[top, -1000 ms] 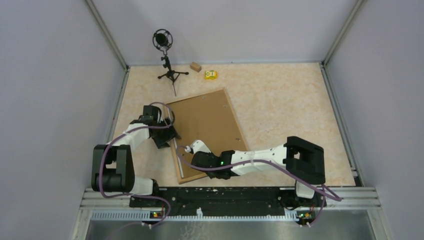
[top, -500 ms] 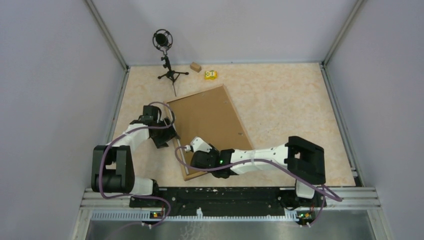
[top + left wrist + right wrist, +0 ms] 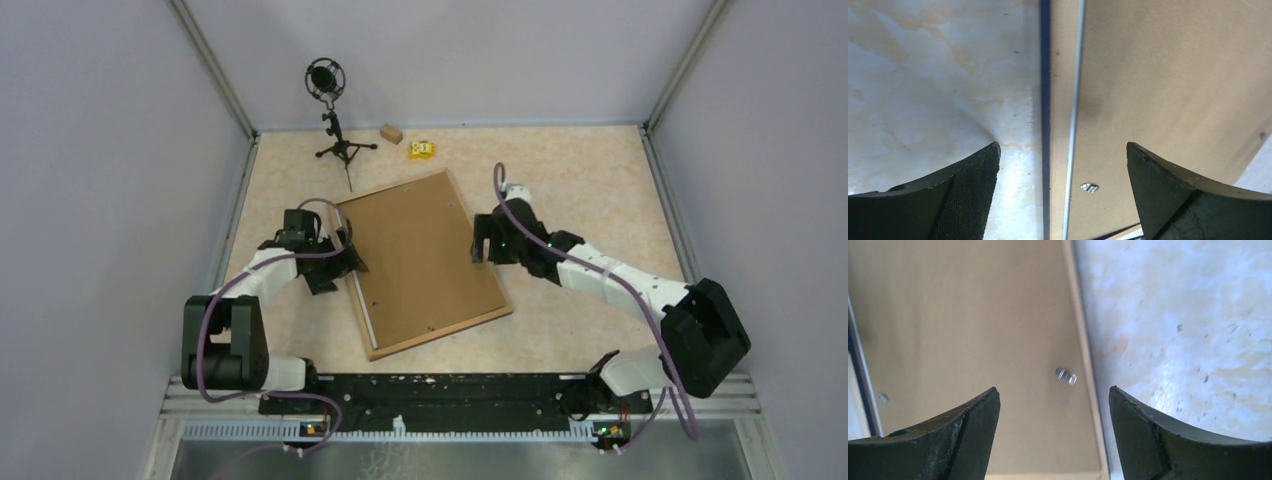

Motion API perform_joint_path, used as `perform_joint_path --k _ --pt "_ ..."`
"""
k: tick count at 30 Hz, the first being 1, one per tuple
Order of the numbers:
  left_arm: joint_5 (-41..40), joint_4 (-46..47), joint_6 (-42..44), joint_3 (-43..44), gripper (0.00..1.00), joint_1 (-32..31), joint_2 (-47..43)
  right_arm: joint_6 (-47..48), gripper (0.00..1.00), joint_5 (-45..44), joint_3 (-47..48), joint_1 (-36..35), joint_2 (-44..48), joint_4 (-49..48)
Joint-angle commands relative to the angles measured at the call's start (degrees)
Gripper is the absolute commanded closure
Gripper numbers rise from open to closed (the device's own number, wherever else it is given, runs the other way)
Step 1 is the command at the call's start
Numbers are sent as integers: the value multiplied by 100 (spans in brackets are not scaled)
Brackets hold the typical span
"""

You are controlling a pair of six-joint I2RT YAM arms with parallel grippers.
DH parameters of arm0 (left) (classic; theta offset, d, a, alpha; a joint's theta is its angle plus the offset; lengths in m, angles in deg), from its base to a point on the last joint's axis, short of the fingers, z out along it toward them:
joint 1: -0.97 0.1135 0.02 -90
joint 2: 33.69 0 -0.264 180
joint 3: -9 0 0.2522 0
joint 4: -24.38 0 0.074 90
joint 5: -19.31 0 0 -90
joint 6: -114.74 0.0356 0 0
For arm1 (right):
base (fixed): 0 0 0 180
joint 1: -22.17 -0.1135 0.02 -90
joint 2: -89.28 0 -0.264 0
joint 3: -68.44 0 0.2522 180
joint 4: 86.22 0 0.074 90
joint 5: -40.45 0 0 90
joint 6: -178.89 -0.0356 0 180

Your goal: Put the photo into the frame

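Fingers of the left gripper (image 3: 1063,150) stand wide apart at the bottom of the left wrist view. One black pad (image 3: 965,197) is over bare table (image 3: 923,75) and the other over brown backing board (image 3: 1173,75), so they straddle the left long rim of the frame (image 3: 1060,75). Whether either pad touches the frame cannot be told. Between them run the rim's dark blue outer edge, its light wood face and a thin pale strip (image 3: 1075,100) against the board; what that strip belongs to cannot be told. A small metal tab (image 3: 1089,187) sits low on the board near it. The right gripper (image 3: 1053,392) is likewise spread wide at the bottom of its wrist view, with the frame's right long rim and a second metal clip (image 3: 1065,375) between its fingers, brown board to the left and marbled table to the right. From above, the frame lies flat and back-up in the middle of the picture, turned askew so its long sides run from upper left to lower right. One gripper is at each long side, roughly across from the other. Near the top edge of the table, just beyond the frame, stand a microphone (image 3: 325,78) on a small tripod, a wooden block (image 3: 390,133) and a small yellow object (image 3: 421,149).
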Motion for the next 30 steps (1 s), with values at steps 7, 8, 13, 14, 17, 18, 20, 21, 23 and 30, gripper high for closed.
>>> perform_joint_path --k 7,8,13,14,17,18,20,21,23,30 --pt "1392 681 266 254 2 193 288 -586 25 1424 1489 1530 -1231 -1487" --pt "1511 723 300 245 2 255 343 -652 26 1568 1595 1602 -1352 -1560" --pt "1764 894 451 142 2 421 423 -375 31 2422 1425 1806 -1574 -2261" --pt "1812 960 473 107 2 429 392 -262 33 2556 1375 1807 -1621 -2263" --pt "1812 1023 517 72 2 425 385 -154 37 2686 1098 1812 -1704 -2334" --pt "1756 1012 552 63 2 425 377 -153 38 2730 995 1820 -1706 -2409" --pt "1679 961 608 64 2 425 355 -136 40 2844 928 1864 -1753 -2441" --pt "1689 971 639 71 2 425 328 -136 40 2893 940 1883 -1785 -2399" --pt "1624 956 685 74 2 425 303 -138 40 2806 962 1896 -1833 -2241" --pt "1689 947 767 155 2 425 472 -248 43 3098 889 1913 -2045 -2193"
